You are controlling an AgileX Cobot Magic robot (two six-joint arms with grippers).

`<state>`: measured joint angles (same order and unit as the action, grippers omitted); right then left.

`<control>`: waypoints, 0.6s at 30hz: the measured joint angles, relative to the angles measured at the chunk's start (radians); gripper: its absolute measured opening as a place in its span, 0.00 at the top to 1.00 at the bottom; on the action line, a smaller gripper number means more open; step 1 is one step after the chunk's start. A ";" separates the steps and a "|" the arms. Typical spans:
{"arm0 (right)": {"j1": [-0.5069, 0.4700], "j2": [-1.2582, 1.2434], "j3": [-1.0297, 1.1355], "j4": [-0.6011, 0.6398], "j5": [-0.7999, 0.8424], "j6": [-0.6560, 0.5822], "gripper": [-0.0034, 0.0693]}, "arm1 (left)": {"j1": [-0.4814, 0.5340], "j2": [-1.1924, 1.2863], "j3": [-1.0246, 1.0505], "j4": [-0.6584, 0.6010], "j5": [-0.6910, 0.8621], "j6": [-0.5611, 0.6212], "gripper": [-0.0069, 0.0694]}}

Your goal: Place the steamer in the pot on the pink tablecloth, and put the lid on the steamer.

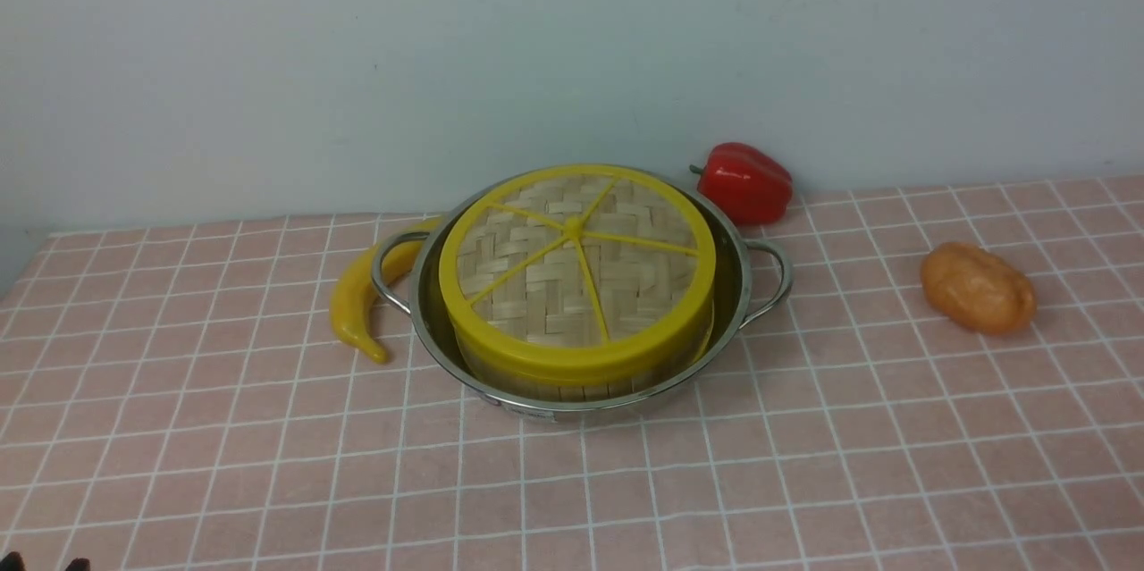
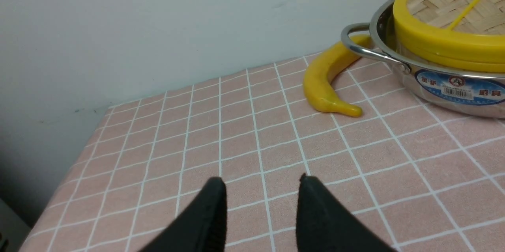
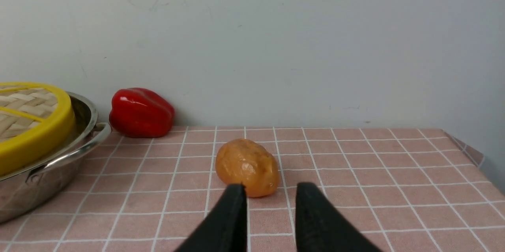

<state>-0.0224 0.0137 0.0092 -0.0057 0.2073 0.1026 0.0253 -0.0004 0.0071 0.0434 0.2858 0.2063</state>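
Only one label is showing: a blue oval sticker (image 2: 459, 88) on the outer wall of the pot (image 2: 434, 86), right edge of the left wrist frame. It is carrying a round logo, a white barcode patch and white-edged red characters, all too small to read.

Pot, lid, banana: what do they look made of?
Pot: polished stainless steel by its look, with mirror reflections and wire loop handles.
Lid: woven bamboo strips, matte and pale, inside a thick glossy yellow rim and spokes, probably plastic.
Banana: likely a plastic replica; uniform yellow with a waxy sheen.
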 joint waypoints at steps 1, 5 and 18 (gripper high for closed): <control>0.000 0.000 0.000 0.000 0.000 0.000 0.66 | 0.000 0.000 0.000 0.000 0.000 0.000 0.59; 0.000 0.000 0.000 0.000 0.000 0.000 0.64 | 0.000 0.000 0.000 0.000 0.000 0.000 0.59; 0.000 0.000 0.000 0.000 0.000 0.000 0.62 | 0.000 0.000 0.000 -0.001 0.000 0.000 0.59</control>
<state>-0.0224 0.0137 0.0092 -0.0057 0.2073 0.1026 0.0253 -0.0004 0.0071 0.0422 0.2858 0.2063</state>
